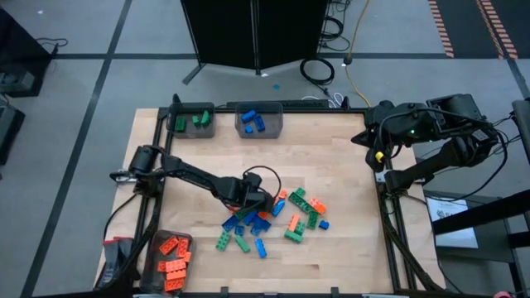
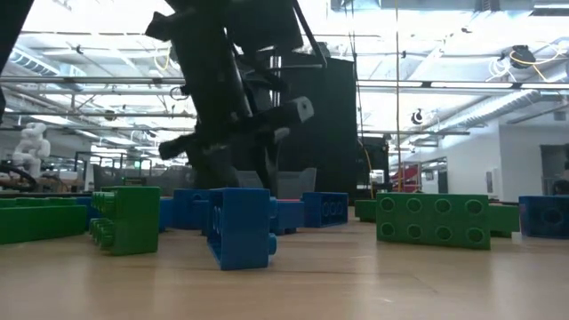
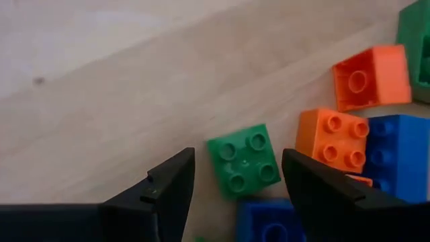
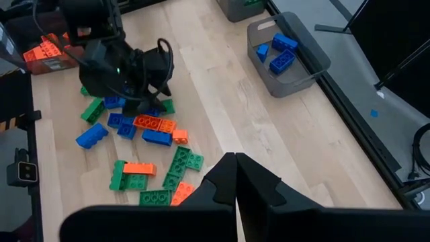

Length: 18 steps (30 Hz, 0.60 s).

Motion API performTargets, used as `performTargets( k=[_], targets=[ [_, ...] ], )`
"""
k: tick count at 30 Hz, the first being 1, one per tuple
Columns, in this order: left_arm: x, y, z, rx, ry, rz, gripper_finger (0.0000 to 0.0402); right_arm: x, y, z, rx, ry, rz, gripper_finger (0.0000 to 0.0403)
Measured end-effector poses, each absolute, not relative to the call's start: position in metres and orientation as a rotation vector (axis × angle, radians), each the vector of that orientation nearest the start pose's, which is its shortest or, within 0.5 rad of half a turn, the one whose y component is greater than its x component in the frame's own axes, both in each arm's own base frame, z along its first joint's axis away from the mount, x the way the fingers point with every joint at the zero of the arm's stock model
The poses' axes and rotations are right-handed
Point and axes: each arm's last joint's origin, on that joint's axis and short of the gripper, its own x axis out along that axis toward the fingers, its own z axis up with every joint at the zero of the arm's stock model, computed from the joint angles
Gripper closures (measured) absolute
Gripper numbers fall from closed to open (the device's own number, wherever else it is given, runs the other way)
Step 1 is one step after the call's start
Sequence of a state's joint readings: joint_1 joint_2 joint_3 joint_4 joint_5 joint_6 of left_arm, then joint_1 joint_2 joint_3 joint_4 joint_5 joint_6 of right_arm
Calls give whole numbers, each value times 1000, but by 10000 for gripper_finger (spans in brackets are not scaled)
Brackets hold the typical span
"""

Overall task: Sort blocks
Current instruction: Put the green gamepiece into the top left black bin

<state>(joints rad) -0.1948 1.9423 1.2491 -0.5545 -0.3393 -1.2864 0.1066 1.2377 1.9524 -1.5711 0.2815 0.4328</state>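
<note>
I work in a large industrial lab or workshop hall. Evidence: a wooden table (image 1: 331,165) on a grey tiled floor (image 1: 83,74) with striped hazard tape (image 1: 443,29), loose cables (image 1: 319,70), exposed ceiling pipes and strip lights (image 2: 462,62), and a white robot figure (image 2: 34,142) standing behind.

From above, the left gripper (image 1: 258,201) covers part of the loose blocks (image 1: 269,219), so the ones beneath it cannot be counted, and the green block (image 3: 243,160) between its fingers is hidden there. In the left wrist view a blue block (image 3: 272,222) is cut off by the picture's edge and partly behind a finger (image 3: 332,195). In the low view the nearest blue block (image 2: 242,228) screens those behind it, and the arm's upper part runs out of frame.
</note>
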Motion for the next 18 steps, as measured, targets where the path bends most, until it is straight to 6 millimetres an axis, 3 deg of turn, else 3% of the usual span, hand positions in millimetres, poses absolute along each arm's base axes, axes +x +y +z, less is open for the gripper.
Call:
performTargets(
  k=[10,18],
  targets=[
    [374,-66,131,-789,932,862,182,142,7,487,240,788,-341,403],
    [377,-59,122,-735,961,860,260,142,7,487,237,789,-340,403]
  ],
)
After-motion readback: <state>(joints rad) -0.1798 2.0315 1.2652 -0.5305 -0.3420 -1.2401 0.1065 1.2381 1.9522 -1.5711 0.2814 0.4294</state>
